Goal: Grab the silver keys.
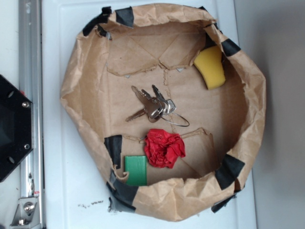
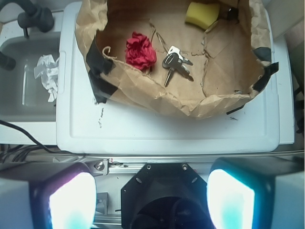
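The hand (image 2: 152, 198) shows only in the wrist view, its two pale fingers (image 2: 71, 202) set wide apart at the lower corners, holding nothing and well back from everything in the paper bowl. Between them sits a black mount plate (image 2: 159, 183).

The tabletop (image 2: 167, 131) is a white plastic slab with a raised edge, speckled with a few dark crumbs near its front. On it stands a crumpled brown paper bowl (image 1: 86, 86), its rim patched with strips of black tape (image 1: 114, 145). The silver keys (image 1: 152, 106) lie near the middle of the bowl's floor, fanned out, with a thin wire ring trailing toward the red paper ball (image 1: 163, 148) just beside them. A flat green block (image 1: 136, 170) lies against the wall by the ball, and a yellow sponge (image 1: 210, 67) leans on the far wall, well apart from the keys.

No writing or brand is legible anywhere (the keys may be stamped, but they are too small to tell).

Only the wrist view takes in a grey tray (image 2: 28, 81) beside the tabletop holding crumpled white paper (image 2: 47, 74); there the green block is hidden. Both views show the metal rail (image 1: 29, 95).
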Motion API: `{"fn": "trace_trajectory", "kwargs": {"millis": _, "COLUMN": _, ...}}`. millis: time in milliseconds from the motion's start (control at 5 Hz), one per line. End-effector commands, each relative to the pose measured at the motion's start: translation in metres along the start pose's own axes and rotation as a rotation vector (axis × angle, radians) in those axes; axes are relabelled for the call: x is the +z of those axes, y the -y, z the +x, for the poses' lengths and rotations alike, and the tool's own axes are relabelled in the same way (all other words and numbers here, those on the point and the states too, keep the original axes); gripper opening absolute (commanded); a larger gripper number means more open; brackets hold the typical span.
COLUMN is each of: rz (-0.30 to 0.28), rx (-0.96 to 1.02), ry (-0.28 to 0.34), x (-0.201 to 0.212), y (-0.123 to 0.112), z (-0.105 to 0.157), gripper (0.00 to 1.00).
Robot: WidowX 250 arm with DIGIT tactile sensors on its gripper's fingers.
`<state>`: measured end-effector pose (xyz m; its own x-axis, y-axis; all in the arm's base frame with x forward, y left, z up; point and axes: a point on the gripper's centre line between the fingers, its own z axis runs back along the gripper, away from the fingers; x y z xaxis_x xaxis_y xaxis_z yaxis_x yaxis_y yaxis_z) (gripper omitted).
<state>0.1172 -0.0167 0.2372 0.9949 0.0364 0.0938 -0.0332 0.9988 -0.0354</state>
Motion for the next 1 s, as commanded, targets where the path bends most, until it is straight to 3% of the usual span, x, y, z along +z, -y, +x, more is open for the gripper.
{"fn": "trace_trajectory", "kwargs": {"millis": 0, "rz": 0.000, "rx": 0.000, "ry": 0.000, "x": 0.000, "y": 0.000, "z": 0.000, "gripper": 1.00}}
{"fn": "trace_trajectory", "kwargs": {"millis": 200, "rz": -0.012, "rx": 0.011, "ry": -0.088, "x": -0.014, "y": -0.009, "z": 0.023, "gripper": 1.00}}
{"fn": "trace_trajectory", "kwargs": {"millis": 800, "rz": -0.012, "rx": 0.011, "ry": -0.088, "x": -0.014, "y": -0.009, "z": 0.023, "gripper": 1.00}}
